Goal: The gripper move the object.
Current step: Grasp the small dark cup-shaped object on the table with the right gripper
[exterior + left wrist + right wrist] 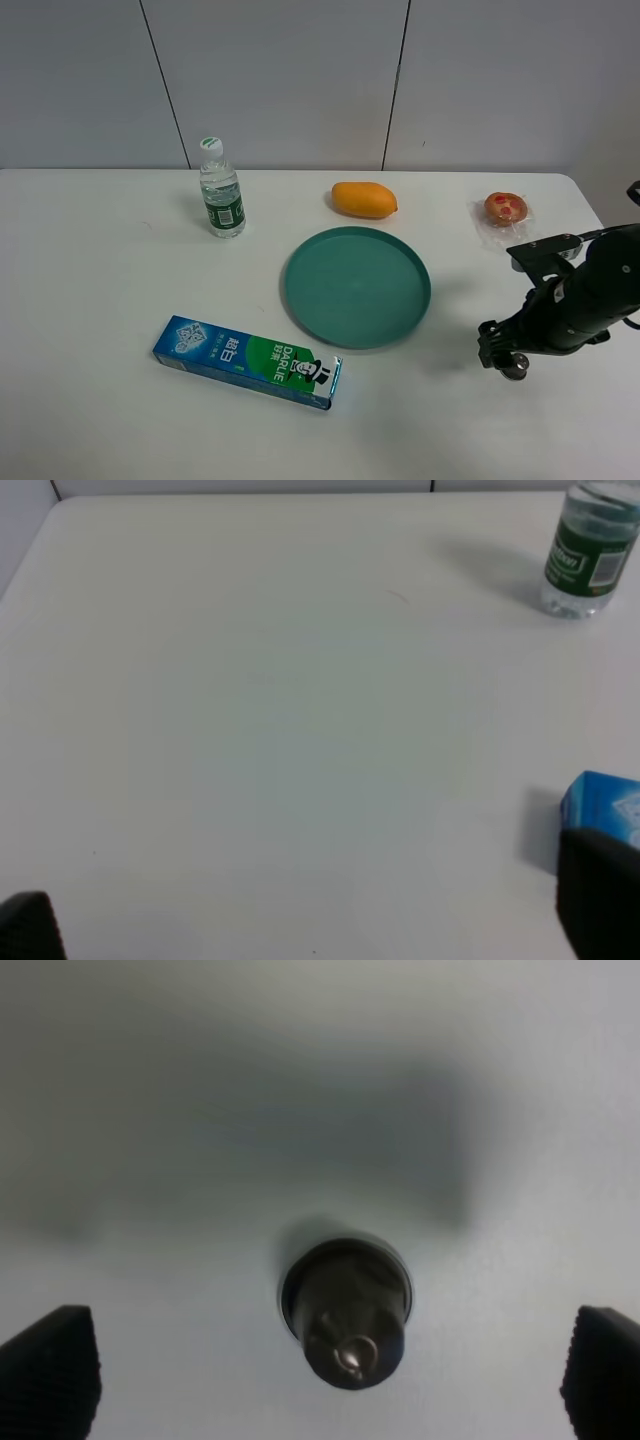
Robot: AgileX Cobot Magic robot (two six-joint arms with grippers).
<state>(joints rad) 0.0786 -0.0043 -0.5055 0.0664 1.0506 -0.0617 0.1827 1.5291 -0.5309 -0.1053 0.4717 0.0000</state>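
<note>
Outside the green plate (357,286), the wide-open gripper (327,1372) straddles the object (347,1305).

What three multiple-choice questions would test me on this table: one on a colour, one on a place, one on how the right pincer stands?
1. What colour is the plate?
A. teal green
B. red
C. white

2. Where is the small metallic capsule?
A. on the plate
B. on the table, just below the right pincer
C. at the table's left edge

3. How does the right pincer stand?
A. shut on the capsule
B. shut on nothing
C. open, with a finger on either side of the capsule

Answers: A, the plate is plainly teal in the high view. B, the capsule lies on bare table right of the plate. C, the right wrist view shows both fingers well apart from the capsule.
</note>
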